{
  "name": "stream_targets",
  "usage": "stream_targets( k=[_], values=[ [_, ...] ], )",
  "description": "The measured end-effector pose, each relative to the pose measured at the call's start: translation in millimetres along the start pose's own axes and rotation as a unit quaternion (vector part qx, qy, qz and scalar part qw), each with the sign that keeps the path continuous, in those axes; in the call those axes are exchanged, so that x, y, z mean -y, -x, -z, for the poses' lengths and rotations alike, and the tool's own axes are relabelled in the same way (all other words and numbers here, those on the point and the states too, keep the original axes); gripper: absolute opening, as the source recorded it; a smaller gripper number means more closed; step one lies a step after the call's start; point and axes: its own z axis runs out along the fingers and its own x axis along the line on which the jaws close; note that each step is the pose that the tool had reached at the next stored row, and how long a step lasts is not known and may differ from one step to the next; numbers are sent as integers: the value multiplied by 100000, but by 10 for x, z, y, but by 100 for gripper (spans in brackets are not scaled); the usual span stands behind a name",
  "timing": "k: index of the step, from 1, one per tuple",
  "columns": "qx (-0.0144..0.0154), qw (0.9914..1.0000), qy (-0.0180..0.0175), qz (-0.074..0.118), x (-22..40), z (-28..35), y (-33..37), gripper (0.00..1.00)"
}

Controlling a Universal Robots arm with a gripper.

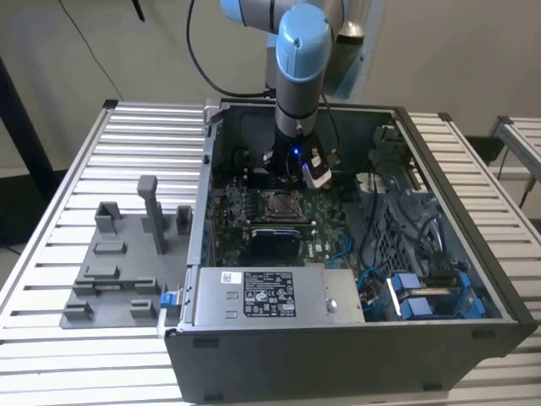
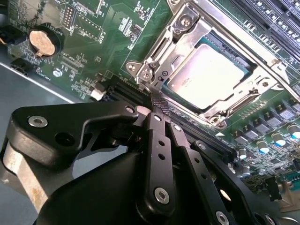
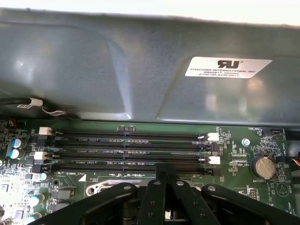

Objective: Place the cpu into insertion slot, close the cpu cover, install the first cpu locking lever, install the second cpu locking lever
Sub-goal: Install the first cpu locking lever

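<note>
Closest to the lens in the second wrist view, the tool has its two fingers pressed together with nothing between them. Its tip is right at the near corner of the insertion slot; contact with the metal there cannot be made out. And the cpu is in: it lies flat in the socket, its silvery top showing through the window of the cpu cover, which lies down over it.

So by the look of it, placing and closing are done and a locking lever is the step in hand. Whether either lever is hooked cannot be told. That step, one would judge, calls for a firm press down and a small sideways tuck under its catch, without scraping the green board.

Further out sits the coin battery. The first wrist view adds the memory slots beyond the socket and the grey case wall behind them. Farthest off, the exterior view shows the arm reaching down into the open computer case, which stands on the slatted worktop with the white-labelled grey box inside it.
</note>
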Motion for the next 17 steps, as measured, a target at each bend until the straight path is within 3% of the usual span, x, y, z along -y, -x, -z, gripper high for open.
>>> stream_targets(
  k=[10,17],
  values=[
    [-1,100000,99,-13,35,10,0,11],
    [52,99998,621,-29,38,6,0,11]
  ],
)
